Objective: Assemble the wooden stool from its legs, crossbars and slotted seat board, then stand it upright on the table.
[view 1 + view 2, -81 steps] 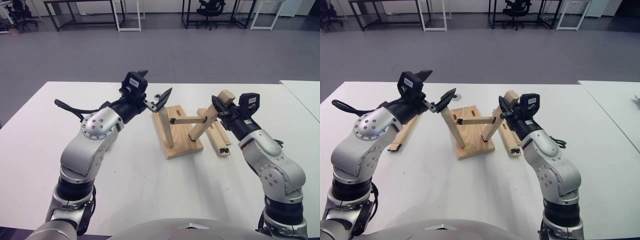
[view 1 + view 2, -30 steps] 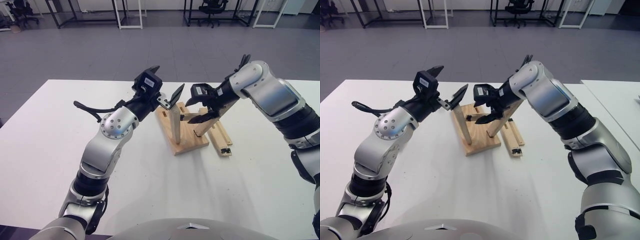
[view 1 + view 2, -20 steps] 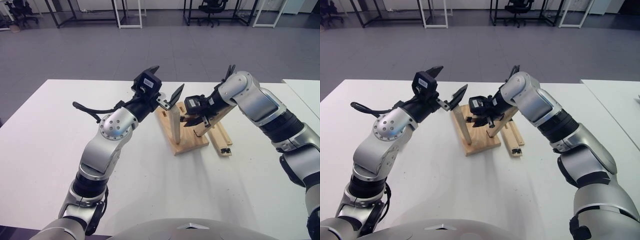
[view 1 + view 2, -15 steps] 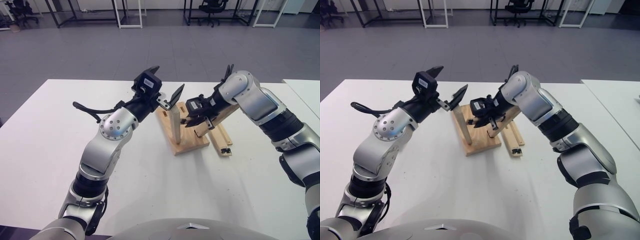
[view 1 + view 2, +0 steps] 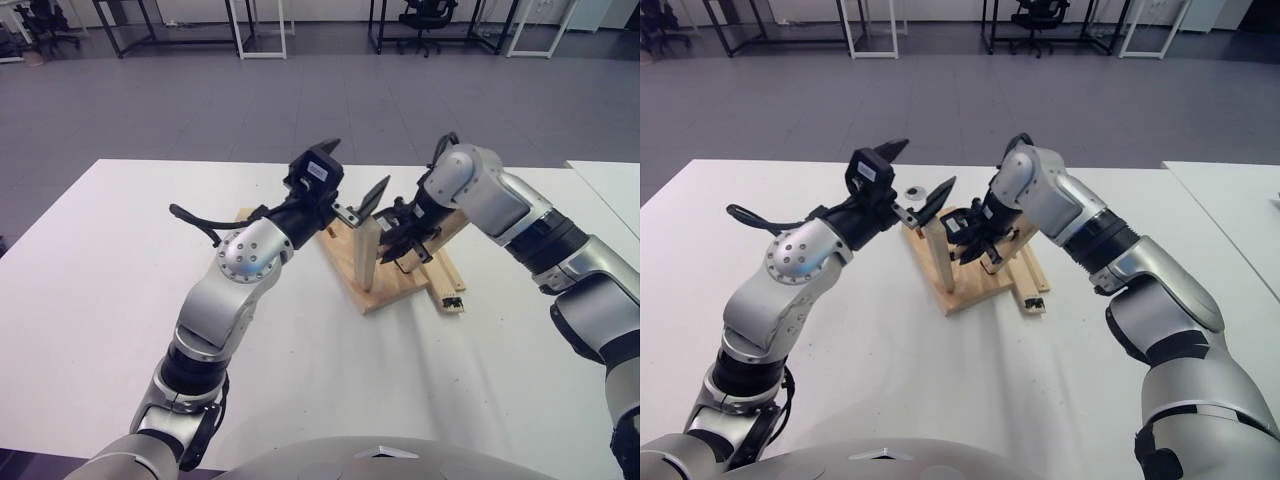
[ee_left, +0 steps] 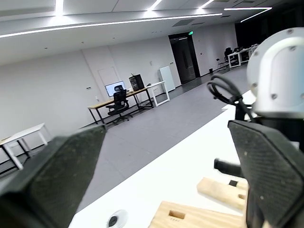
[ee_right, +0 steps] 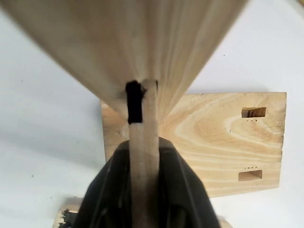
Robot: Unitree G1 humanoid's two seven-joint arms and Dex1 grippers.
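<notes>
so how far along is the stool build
Done: two legs stand in the seat board, a crossbar meeting one of them. In hand: the right gripper is shut on that crossbar; the left gripper is open beside the near leg's top. Left: two empty slots, loose pieces on the table, standing it upright.

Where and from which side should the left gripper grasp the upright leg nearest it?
Probably near its free top, from the robot's left: the leg stands in the seat board, and the right gripper holds the crossbar on its other side.
</notes>
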